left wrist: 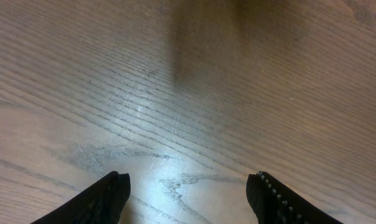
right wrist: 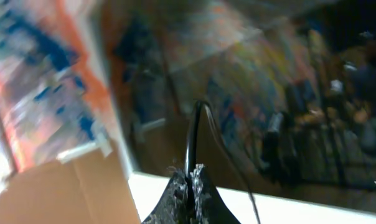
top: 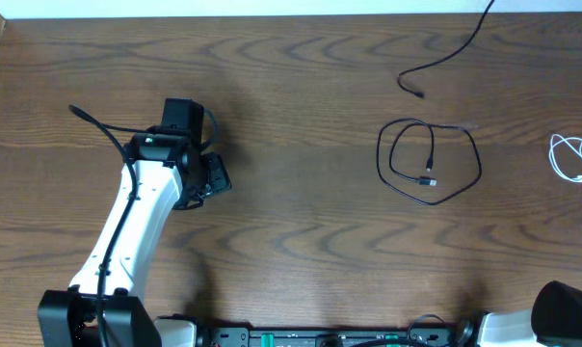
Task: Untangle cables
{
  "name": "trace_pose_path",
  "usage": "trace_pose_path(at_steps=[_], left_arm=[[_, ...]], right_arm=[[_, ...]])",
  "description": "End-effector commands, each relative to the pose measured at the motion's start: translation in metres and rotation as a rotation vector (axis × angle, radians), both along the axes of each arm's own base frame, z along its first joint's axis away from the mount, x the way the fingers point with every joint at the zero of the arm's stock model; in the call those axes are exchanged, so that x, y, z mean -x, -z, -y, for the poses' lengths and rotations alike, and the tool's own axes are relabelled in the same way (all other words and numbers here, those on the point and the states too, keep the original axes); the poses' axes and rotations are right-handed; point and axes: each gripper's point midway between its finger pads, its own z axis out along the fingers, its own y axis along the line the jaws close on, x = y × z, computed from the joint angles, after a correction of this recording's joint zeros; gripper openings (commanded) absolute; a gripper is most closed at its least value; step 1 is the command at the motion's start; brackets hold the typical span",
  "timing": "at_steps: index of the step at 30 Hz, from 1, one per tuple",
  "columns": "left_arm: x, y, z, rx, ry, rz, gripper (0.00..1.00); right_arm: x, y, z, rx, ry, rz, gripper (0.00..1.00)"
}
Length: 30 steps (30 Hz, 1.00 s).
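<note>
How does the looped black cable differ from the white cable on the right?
The looped black cable is dark; the white cable is pale. The looped black cable forms one wide ring with a plug end inside it; the white cable is bunched in smaller loops, cut off by the picture's right edge. Both lie loose on the table, untouched.

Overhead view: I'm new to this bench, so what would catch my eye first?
A thin black cable in a loose loop lies right of centre on the brown wooden table, a second black cable trailing in from the top edge above it and a small white cable coil at the far right edge. On the left, the white left arm reaches out, its black tool open above bare wood.
</note>
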Motion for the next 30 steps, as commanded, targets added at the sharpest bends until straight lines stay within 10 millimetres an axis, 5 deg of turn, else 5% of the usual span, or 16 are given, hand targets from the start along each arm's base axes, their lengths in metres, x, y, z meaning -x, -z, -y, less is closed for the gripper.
trace_pose_path(at_steps=[1,5,11,21,30], left_arm=[[-0.001,0.001,-0.002,-0.008,-0.013,-0.005,0.65],[-0.001,0.0,-0.002,-0.008,-0.014,-0.003,0.66],[0.0,0.001,-0.002,-0.008,-0.014,-0.007,0.65],[0.001,0.001,-0.003,-0.008,-0.013,-0.014,0.66],[0.003,0.002,-0.003,-0.009,-0.014,-0.018,0.66]], right_arm=[[-0.017,0.006,0.036,-0.095,0.128,-0.075,0.01],[-0.036,0.044,0.063,-0.022,0.257,-0.184,0.01],[-0.05,0.097,0.133,0.005,0.525,-0.353,0.01],[-0.019,0.077,0.231,-0.325,0.56,-0.339,0.01],[0.002,0.09,0.27,-0.301,0.686,-0.358,0.01]])
